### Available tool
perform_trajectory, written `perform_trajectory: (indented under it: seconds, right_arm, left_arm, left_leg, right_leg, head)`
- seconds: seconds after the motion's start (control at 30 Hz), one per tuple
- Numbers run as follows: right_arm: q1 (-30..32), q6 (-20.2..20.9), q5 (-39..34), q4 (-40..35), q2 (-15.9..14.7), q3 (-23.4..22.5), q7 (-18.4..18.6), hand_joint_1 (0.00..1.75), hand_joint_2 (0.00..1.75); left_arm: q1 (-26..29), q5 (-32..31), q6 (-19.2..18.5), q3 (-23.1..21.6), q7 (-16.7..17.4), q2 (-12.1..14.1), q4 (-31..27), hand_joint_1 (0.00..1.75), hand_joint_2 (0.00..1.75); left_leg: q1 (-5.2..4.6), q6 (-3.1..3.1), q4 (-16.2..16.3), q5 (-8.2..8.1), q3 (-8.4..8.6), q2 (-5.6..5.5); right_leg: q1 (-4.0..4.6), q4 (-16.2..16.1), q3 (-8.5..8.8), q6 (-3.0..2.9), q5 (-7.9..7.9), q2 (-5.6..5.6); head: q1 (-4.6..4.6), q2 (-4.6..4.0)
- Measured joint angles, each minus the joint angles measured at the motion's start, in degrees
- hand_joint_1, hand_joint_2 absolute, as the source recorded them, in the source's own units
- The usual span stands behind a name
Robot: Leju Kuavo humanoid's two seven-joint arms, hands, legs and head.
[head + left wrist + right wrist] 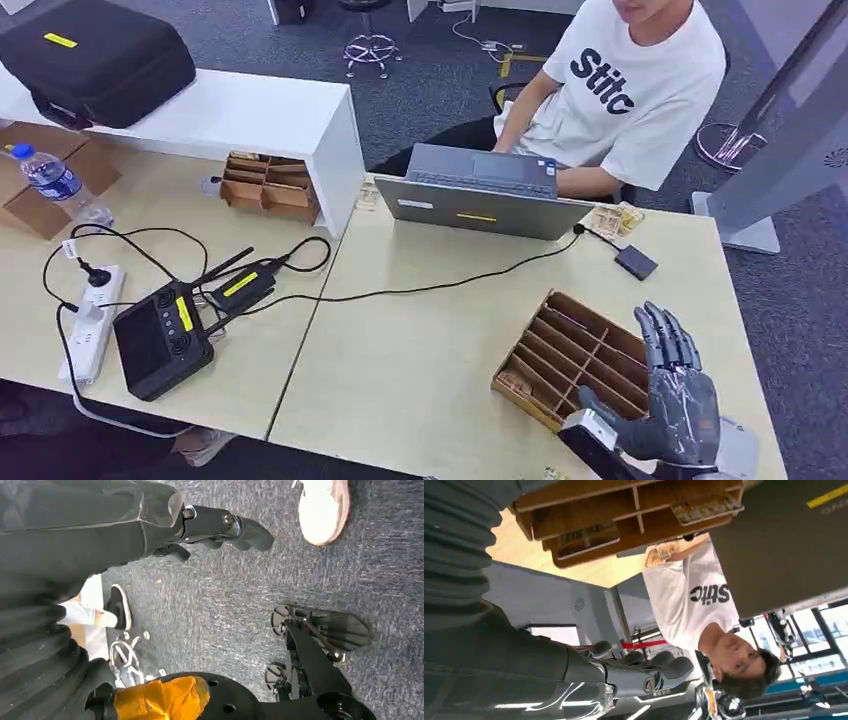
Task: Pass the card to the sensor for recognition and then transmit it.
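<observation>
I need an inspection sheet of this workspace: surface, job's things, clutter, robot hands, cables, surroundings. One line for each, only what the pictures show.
Surface: two light wooden tables pushed together; a white shelf stands on the left one.
Job's things: small black box beside the laptop, perhaps the sensor; card, nothing seen.
Clutter: wooden divider tray, second tray, water bottle, black case, black controller.
Robot hands: right robot hand raised over the tray's near end, fingers spread, holding nothing; left robot hand hangs above the floor, holding nothing.
Cables: black cable from the laptop towards the controller; power strip.
Surroundings: seated person in a white shirt; grey carpet.
</observation>
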Motion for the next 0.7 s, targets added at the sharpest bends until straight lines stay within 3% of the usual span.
perform_trajectory:
  seconds: [0.7]
  right_arm:
    - [-0.7,0.0,-0.1,3.0,0.0,1.4,0.1,0.0,1.75]
  left_arm:
    - [0.0,0.0,0.0,0.0,0.0,0.3,0.0,0.0,1.75]
  left_leg:
    - [-0.04,0.08,0.0,-0.11,-0.02,0.01]
  right_leg:
    - [-0.04,0.0,-0.01,0.04,-0.1,0.0]
  head:
    - [-0.02,0.0]
